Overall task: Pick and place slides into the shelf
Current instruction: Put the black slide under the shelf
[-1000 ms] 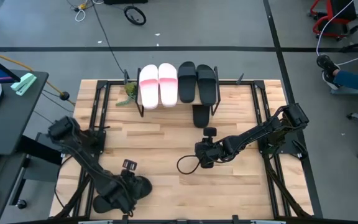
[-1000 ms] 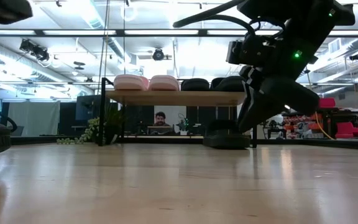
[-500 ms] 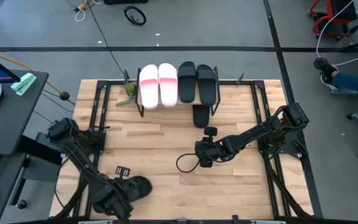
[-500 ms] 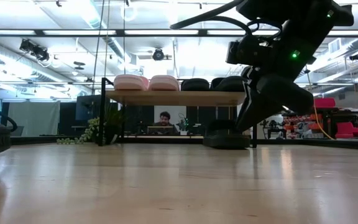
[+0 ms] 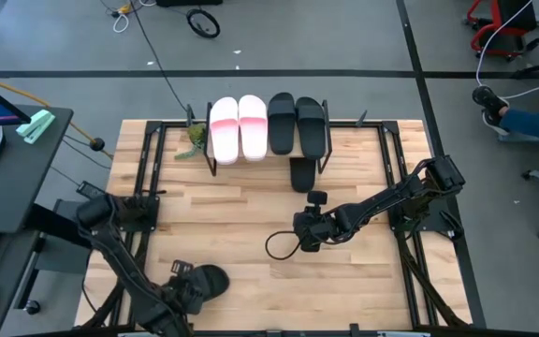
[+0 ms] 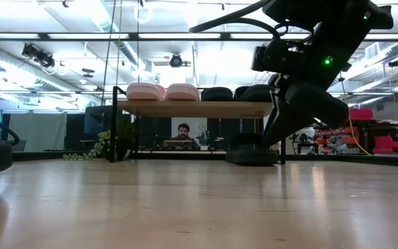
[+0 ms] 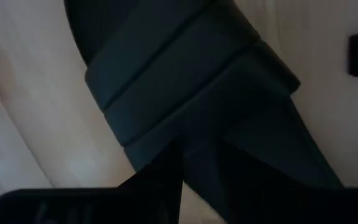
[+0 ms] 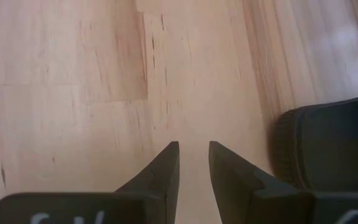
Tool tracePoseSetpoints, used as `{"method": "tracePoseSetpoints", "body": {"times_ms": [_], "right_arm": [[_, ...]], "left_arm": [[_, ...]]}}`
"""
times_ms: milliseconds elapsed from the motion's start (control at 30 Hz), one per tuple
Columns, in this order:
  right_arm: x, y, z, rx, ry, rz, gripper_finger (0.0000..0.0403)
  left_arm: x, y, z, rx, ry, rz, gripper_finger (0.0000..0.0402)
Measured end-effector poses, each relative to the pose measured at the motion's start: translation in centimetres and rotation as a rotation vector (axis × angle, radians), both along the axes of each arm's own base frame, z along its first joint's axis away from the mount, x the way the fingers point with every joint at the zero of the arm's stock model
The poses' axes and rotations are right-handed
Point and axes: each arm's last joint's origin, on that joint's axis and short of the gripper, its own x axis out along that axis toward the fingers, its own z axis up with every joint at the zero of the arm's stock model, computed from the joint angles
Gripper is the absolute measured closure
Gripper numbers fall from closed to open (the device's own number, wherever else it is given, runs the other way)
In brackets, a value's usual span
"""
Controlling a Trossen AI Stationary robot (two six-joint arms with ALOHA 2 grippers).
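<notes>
Left end effector (image 5: 187,288) sat at the surface's near-left edge, part open above a black slide (image 5: 204,279). Shelf (image 5: 268,148) held two pink slides (image 5: 238,127) and two black ones (image 5: 298,123); a fifth black slide (image 5: 301,174) lay beside it. Right end effector (image 8: 192,163) hovered mid-surface, fingers slightly apart, empty.

Two pale pink slides (image 5: 238,128) sit on one shelf (image 5: 330,155). Four black slides (image 5: 297,124) show: two there, one below, one by the left fingers (image 5: 195,295).

No text, label or number can be read anywhere.
</notes>
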Motion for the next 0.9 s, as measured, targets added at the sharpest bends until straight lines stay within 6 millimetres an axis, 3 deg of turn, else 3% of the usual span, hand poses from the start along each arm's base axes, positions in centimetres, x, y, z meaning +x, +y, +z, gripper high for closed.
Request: {"method": "tracePoseSetpoints", "body": {"times_ms": [200,500,667,900], "right_arm": [[0.0,0.0,0.0,0.001,-0.001,0.0,0.0311],[0.1,0.0,0.1,0.006,-0.017,0.001,0.0311],[0.2,0.1,0.1,0.006,-0.019,0.001,0.0311],[0.2,0.1,0.1,0.008,-0.025,0.001,0.0311]], "left_arm": [[0.6,-0.2,-1.8,0.1,-0.056,0.008,0.031],[3.1,1.5,-1.7,0.222,-0.222,0.046,0.0312],[6.1,4.1,-1.6,0.312,-0.321,0.127,0.0313],[10.7,9.9,-1.6,0.368,-0.265,0.241,0.0313]]}}
